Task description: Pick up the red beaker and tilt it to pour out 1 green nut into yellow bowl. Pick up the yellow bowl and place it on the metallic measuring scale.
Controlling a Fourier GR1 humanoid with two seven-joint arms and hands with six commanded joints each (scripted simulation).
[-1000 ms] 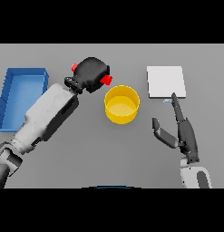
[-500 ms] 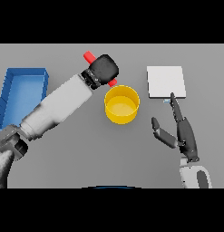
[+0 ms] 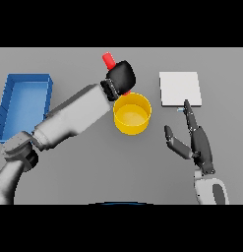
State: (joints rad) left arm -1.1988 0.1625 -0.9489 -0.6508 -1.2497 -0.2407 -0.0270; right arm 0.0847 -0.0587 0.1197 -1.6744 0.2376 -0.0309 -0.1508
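My left hand (image 3: 122, 77) is shut on the red beaker (image 3: 109, 61), held above the back left rim of the yellow bowl (image 3: 132, 114). Only the beaker's end shows, sticking up and to the left past the hand; a sliver of red shows below the hand over the bowl. The bowl stands on the table at the middle. I cannot see a green nut. The metallic measuring scale (image 3: 179, 89) is a pale square plate right of the bowl. My right hand (image 3: 199, 142) is open with straight fingers, right of the bowl and just in front of the scale.
A blue tray (image 3: 24, 106) lies at the left edge of the table. My left forearm (image 3: 74, 118) crosses the table between the tray and the bowl.
My left hand has carried the beaker right, over the bowl's rim, and turned it so its end points up and back. The right hand has not moved.
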